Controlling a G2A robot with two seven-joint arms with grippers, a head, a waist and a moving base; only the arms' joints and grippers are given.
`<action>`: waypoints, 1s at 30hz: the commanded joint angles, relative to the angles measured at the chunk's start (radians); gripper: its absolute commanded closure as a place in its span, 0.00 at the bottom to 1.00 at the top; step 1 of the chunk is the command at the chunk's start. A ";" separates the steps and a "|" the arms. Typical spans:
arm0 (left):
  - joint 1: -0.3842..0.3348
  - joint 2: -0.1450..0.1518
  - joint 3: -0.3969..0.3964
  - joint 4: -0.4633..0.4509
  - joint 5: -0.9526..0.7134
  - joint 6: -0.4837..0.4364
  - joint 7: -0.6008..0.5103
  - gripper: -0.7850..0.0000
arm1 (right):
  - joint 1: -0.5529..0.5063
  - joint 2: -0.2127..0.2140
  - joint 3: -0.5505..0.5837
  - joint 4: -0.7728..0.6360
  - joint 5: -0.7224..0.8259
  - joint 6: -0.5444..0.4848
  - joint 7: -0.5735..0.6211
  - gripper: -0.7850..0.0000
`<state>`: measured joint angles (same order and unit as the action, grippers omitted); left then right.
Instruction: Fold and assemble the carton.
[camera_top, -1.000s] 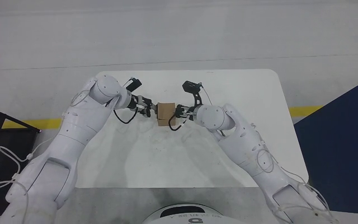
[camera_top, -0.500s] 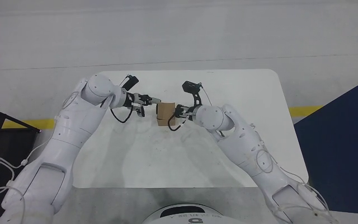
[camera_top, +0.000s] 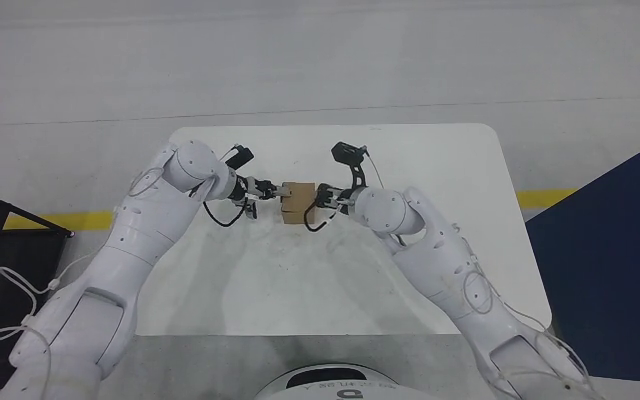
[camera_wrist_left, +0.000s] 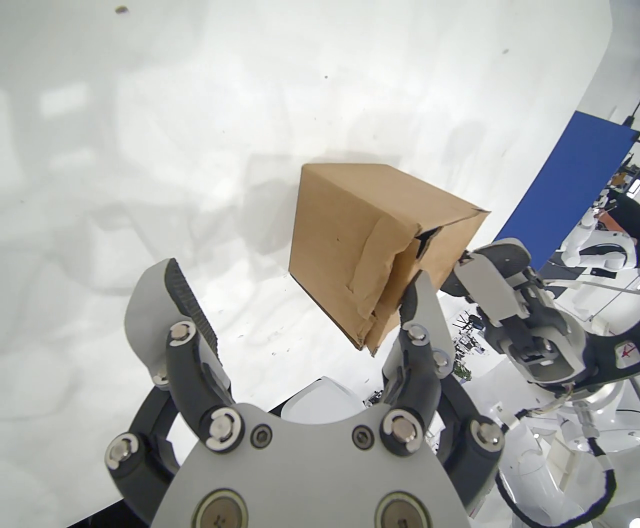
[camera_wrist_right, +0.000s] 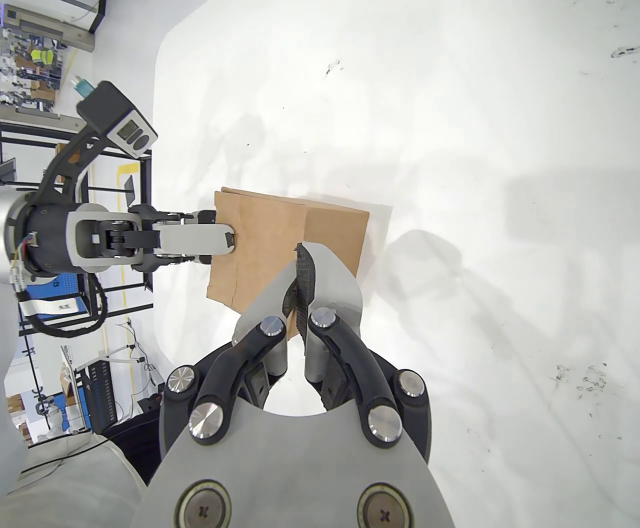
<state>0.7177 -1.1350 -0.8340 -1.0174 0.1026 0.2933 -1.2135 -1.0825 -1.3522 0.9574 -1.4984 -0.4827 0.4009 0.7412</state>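
Pinching a side wall of the carton (camera_wrist_right: 260, 235), the right claw (camera_wrist_right: 300, 267) has its two fingers pressed together on the brown cardboard, one pad on the outer face and the other tucked behind it. The carton sits between the two arms over the far middle of the white table (camera_top: 420, 260); whether its underside touches the table cannot be told. It is folded into a small box shape, with the end that faces the left arm closed by overlapping flaps that are creased and gape a little at one corner. The left claw (camera_wrist_left: 294, 280) is spread wide and grips nothing. One of its fingertips (camera_wrist_left: 412, 295) touches the edge of those end flaps, while the other finger stands well apart from the cardboard in open air. In the top view the two claws meet the carton from opposite sides, the left claw at its left end and the right claw at its right end.
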 joint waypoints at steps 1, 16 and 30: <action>0.000 -0.002 0.010 0.000 0.016 0.001 0.007 0.00 | -0.008 0.003 0.011 -0.016 -0.004 0.003 0.001 1.00; 0.015 -0.006 -0.032 -0.014 -0.075 -0.066 0.035 0.00 | -0.097 0.022 0.069 -0.197 -0.042 0.046 -0.030 1.00; 0.215 0.051 -0.301 -0.037 -0.426 -0.185 0.057 0.00 | -0.128 0.014 0.000 -0.237 -0.082 0.065 -0.075 1.00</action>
<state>0.9193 -1.0845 -1.1301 -1.0498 -0.3116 0.1143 -1.1612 -1.2143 -1.3365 0.9666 -1.7438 -0.5613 0.4667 0.6752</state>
